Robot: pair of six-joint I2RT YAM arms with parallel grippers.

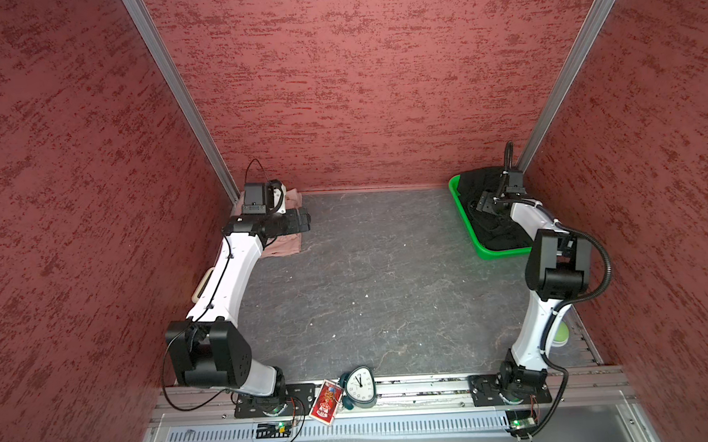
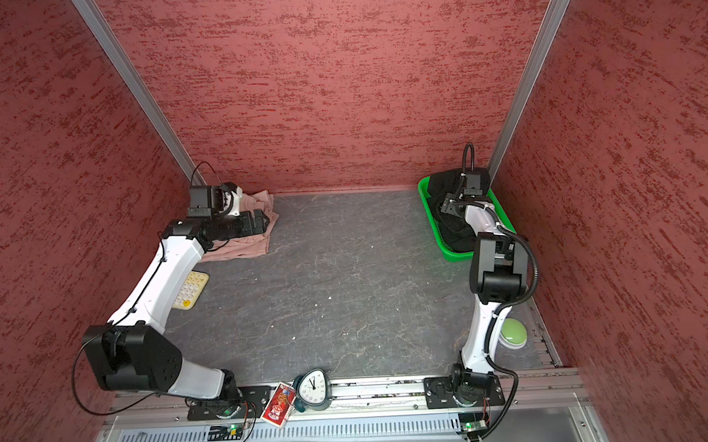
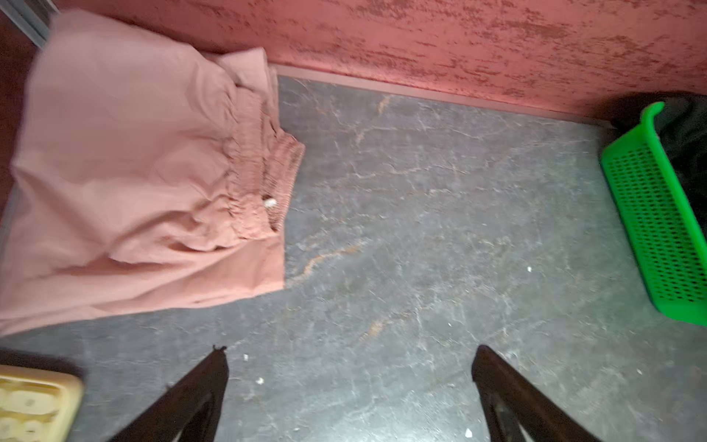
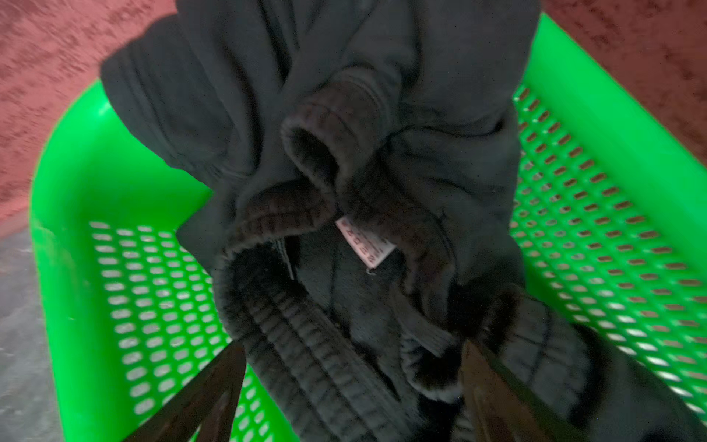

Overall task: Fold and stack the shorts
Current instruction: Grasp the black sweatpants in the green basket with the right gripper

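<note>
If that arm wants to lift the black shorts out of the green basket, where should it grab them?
Probably the ribbed waistband of the black shorts, coming from above. It lies on top of the crumpled heap in the green basket as a thick raised roll, right by the open right gripper.

Bare middle of the counter [image 1: 380, 279] open, pink shorts [image 1: 285, 248] in the far left corner, green basket [image 1: 506, 252] heaped with black shorts [image 1: 492, 227] in the far right corner, cream keypad [image 2: 189, 289] by the left wall, alarm clock [image 1: 360, 389] and card pack [image 1: 324, 406] at the near edge
</note>
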